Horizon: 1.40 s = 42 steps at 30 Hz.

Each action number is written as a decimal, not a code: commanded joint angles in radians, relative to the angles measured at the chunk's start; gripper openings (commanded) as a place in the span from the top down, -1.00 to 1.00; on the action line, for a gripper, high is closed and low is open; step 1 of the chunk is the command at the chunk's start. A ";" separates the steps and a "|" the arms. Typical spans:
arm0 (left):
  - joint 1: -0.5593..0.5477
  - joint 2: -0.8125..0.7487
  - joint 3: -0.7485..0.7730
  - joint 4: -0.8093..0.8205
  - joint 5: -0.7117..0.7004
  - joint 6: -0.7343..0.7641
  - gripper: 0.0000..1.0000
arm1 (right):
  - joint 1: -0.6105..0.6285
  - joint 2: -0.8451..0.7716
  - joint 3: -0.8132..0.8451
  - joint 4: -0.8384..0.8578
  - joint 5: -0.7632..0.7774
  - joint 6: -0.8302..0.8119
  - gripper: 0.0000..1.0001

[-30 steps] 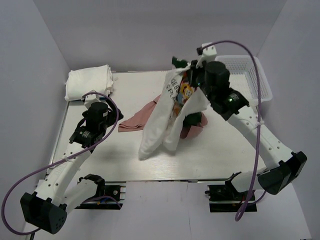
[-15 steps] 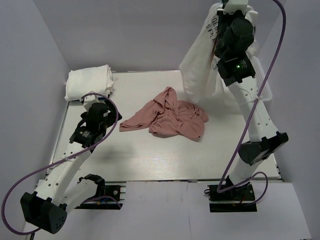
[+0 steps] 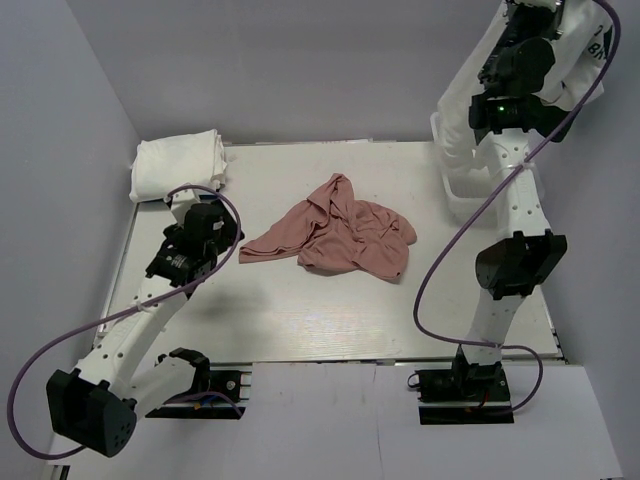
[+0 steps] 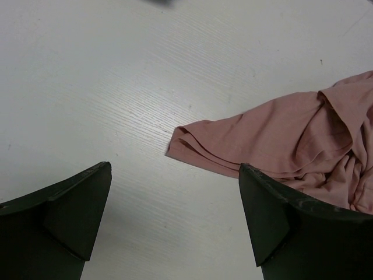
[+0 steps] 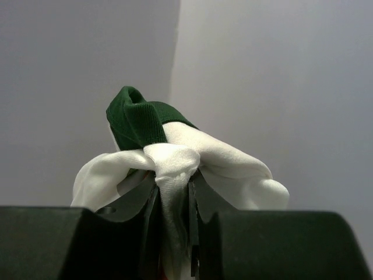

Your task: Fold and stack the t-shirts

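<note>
Stack (image 3: pixel 178 165) sitting folded at far-left table (image 3: pixel 300 320) corner.
Right gripper (image 5: pixel 173 192) is pinching printed tee (image 5: pixel 227 157) aloft; left gripper (image 4: pixel 173 169) gaping empty; pink tee (image 3: pixel 335 235) lying crumpled.

A white table (image 3: pixel 300 310) with a faint wood grain takes up the middle of the scene. A thin metal rail (image 3: pixel 118 270) runs along its left edge. Up close, the tabletop shows fine grain lines and a few tiny dark specks. A white plastic basket (image 3: pixel 462 200) stands at the table's far right corner, and only its near left part shows. Plain grey-lilac walls enclose the space: a back wall (image 3: pixel 300 70), a left wall (image 3: pixel 50 150) and a right wall (image 3: pixel 600 300). From the right wrist, two wall panels meet at a vertical corner seam (image 5: pixel 176 52).
</note>
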 commanded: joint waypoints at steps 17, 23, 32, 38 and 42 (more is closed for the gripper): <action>-0.003 0.112 0.057 0.000 -0.005 0.016 -0.99 | -0.192 0.078 -0.264 0.061 -0.202 0.335 1.00; -0.003 0.150 0.089 -0.021 -0.005 0.016 -0.99 | -0.216 0.068 -0.538 0.054 -0.123 0.607 1.00; 0.008 0.190 0.172 -0.086 0.043 0.016 -0.99 | -0.264 0.147 -0.501 -0.347 -0.246 0.973 -0.80; -0.001 0.219 0.232 -0.156 0.081 0.037 -0.99 | -0.256 -0.023 -0.536 -0.383 -0.374 0.883 -0.80; -0.001 0.228 0.252 -0.194 0.109 0.037 -0.99 | -0.249 -0.157 -0.588 -0.415 -0.434 0.875 -0.80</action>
